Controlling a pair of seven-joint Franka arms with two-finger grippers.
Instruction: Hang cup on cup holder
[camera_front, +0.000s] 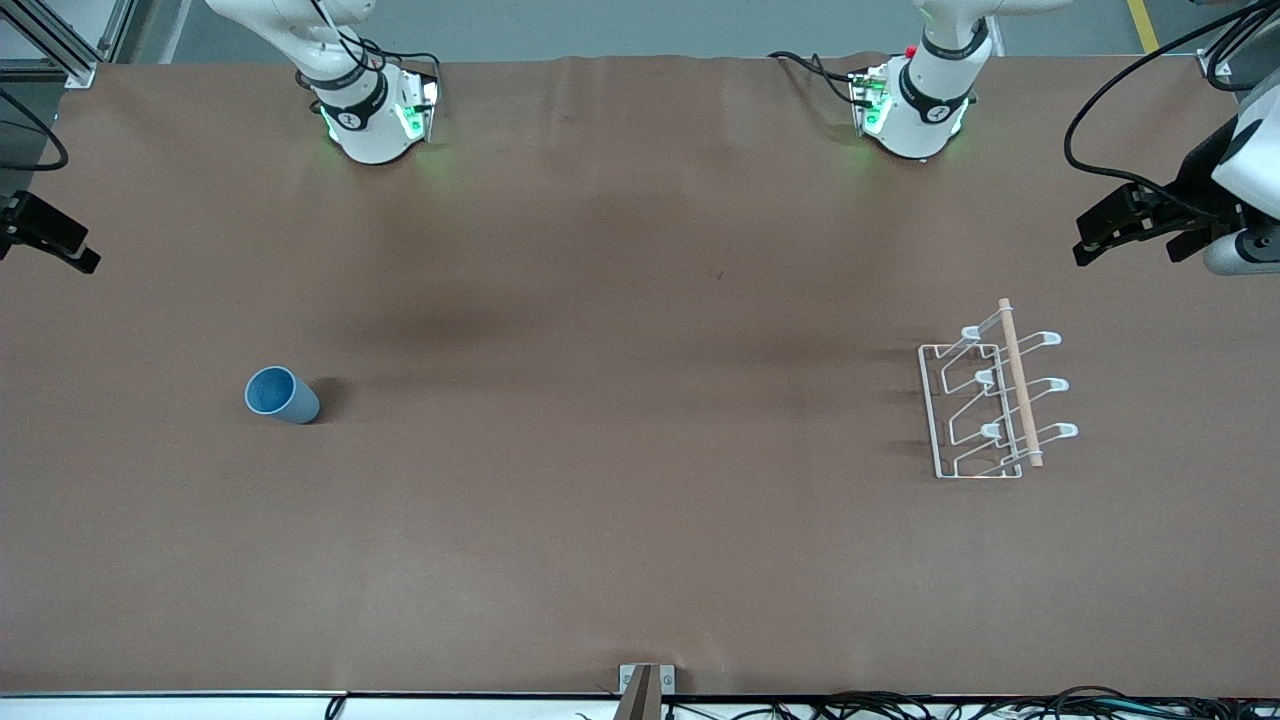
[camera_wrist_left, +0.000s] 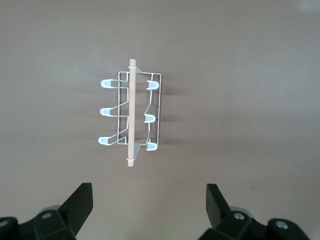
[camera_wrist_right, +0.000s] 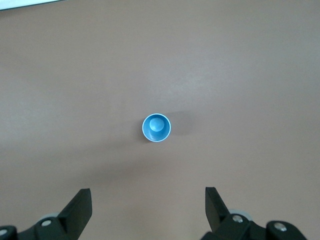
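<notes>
Brown paper-covered table (camera_front: 620, 520) fills front view. White wire cup holder (camera_front: 985, 410) with light wooden rod stands at frame's right, toward left arm's end. Small light blue handleless cup (camera_front: 281, 395) stands upright at frame's left, mouth up. Left gripper (camera_wrist_left: 149, 207) hovers over holder, fingers apart, empty. Right gripper (camera_wrist_right: 148, 210) hovers over cup, fingers apart, empty.

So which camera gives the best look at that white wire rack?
The left wrist view: the cup holder sits centred, seen from straight above, prongs and wooden rod clear. The front view shows it smaller, toward the left arm's end. The right wrist view misses it.
</notes>
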